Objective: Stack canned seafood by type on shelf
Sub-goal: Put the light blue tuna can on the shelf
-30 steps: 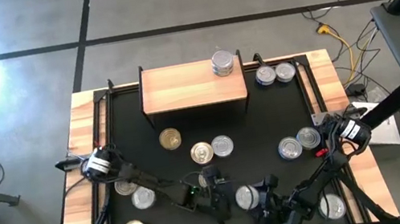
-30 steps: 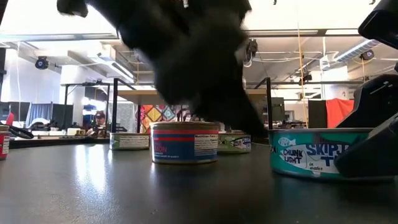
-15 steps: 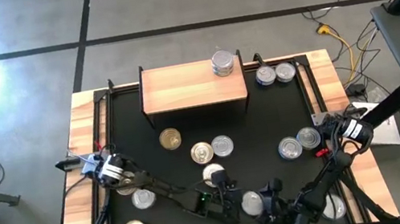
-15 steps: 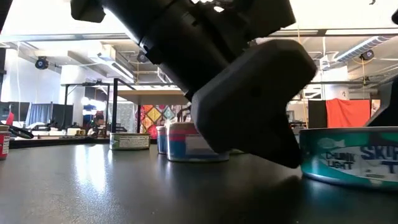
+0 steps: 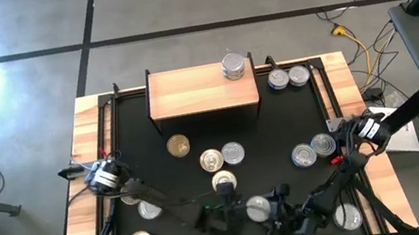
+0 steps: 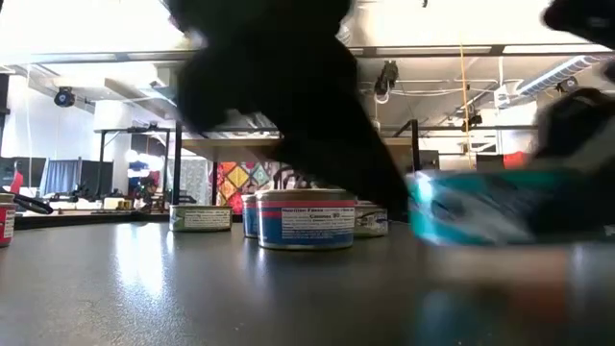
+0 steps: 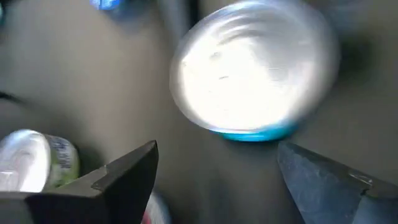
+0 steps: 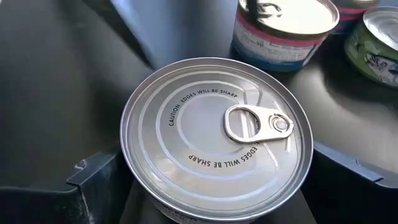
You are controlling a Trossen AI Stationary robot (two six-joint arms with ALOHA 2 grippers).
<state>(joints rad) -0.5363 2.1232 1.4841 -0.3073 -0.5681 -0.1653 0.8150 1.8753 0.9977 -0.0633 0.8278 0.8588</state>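
1. Right end effector (image 8: 211,205) fingers stand wide, gripping a can (image 8: 216,138) between them.
2. Can: round, ridged silver lid with a pull-tab, held just above the matte black bench (image 5: 148,158) near its front edge.
3. Left end effector (image 7: 217,174), open, hovers beside it.
4. Wood shelf (image 5: 197,92) carries stacked cans (image 5: 233,66).

A silver-lidded can (image 8: 216,140) (pull-tab up) sits between the right gripper's (image 8: 214,186) two dark fingers (image 8: 93,180); three more cans (image 8: 283,28) occupy the frame's upper right.
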